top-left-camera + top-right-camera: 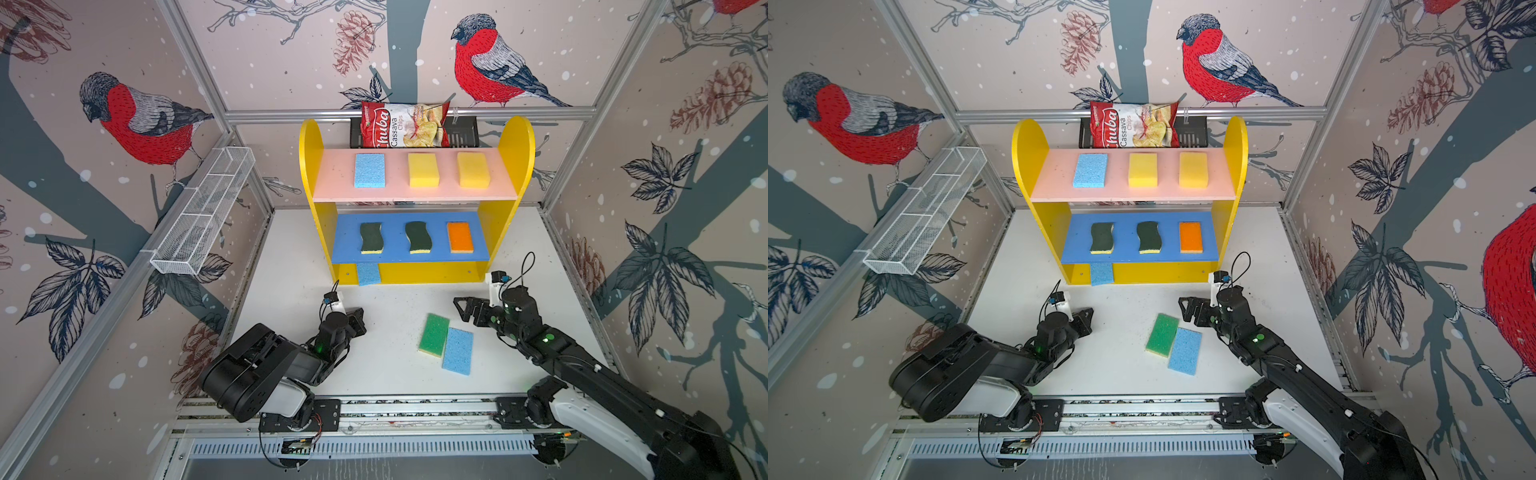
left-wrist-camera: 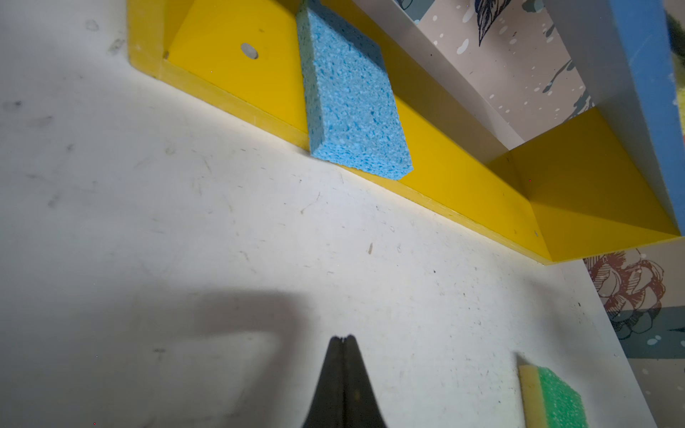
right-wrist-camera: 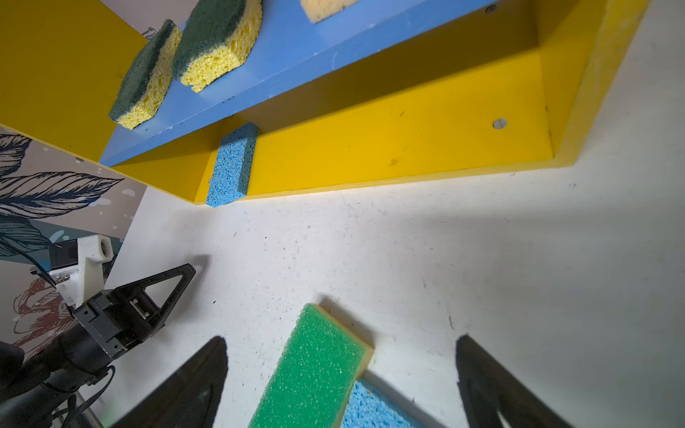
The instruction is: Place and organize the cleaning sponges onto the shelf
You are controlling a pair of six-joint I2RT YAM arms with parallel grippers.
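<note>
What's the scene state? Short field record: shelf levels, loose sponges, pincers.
top board: light blue sponge, two yellow sponges
middle board: two dark-green wavy sponges, orange sponge
base: second light blue sponge, left end, poking past front edge
table: green sponge and third light blue sponge, side by side, touching
left pincer: shut, empty
right pincer: open, empty, by green sponge
</note>
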